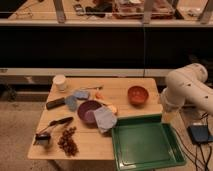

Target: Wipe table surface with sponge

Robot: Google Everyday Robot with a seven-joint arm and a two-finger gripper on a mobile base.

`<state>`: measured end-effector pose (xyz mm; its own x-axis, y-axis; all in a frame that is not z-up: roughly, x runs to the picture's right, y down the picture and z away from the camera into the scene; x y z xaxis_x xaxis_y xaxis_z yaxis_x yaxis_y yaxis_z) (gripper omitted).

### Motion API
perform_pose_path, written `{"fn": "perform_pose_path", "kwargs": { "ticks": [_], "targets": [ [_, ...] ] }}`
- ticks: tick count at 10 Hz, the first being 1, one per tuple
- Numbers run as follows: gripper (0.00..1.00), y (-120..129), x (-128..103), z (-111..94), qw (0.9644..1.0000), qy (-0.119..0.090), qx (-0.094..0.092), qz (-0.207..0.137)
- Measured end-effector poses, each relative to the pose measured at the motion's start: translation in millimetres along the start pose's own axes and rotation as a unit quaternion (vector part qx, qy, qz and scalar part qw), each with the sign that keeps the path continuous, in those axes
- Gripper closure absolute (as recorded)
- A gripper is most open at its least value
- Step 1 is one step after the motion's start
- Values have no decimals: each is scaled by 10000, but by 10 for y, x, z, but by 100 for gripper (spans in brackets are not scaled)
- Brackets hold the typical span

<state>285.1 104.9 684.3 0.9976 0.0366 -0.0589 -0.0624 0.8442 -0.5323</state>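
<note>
Wooden tabletop (125, 85) w/ a purple bowl (88, 111) near its middle; all positions below are given vs. that bowl.

- The sponge (80, 94): pale-blue pad lying flat just beyond the bowl, up-left of it in view, close to the rim but apart. Nothing is touching it.
- A 2nd blue-grey piece (71, 103) lies just left of the bowl, btwn it and a black bar (55, 103) further left.
- White cup (60, 82): upright, well up-left of the bowl, near the back-left corner.
- Grey-blue cloth (105, 120): crumpled at the bowl's lower right, overlapping its rim.
- Small pale-orange bits (100, 95) lie just beyond the bowl on its right side; can't tell what they are.
- Orange bowl (138, 94): up-right of the purple one, well apart.
- Green tray (145, 147): lower right of the bowl, just past the cloth, at the front-right corner.
- Black utensil (61, 121): lower left of the bowl, lying at a slant.
- Brown cluster (67, 142) and a small container (43, 140): further down-left, near the front edge.

White robot arm (187, 90): far right of the bowl, beyond the tabletop's right edge. The gripper (167, 116) hangs at the arm's low end, by that right edge and just behind the tray's far corner, well apart from the sponge. Open or closed: can't tell.
</note>
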Motion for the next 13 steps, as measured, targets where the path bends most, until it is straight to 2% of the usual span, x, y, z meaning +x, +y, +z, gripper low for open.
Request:
{"fn": "perform_pose_path", "kwargs": {
  "ticks": [3,5,7,9,10,12,13],
  "targets": [
    [35,-18,-7,-7,10000,-47,18,-3],
    [35,-148,-108,-120,9995,-298,117,3],
    [35,-530,-386,-448,9966,-733,366,-27],
    [35,-874,-778,-931,9902,-1218,673,-94],
    [35,-1045,-1062,-1231,9831,-1589,900,-130],
    [35,-1213,-1518,-1547,9715,-2088,1082,-303],
    [35,-1228,-1562,-1586,9697,-2159,1101,-315]
  ]
}}
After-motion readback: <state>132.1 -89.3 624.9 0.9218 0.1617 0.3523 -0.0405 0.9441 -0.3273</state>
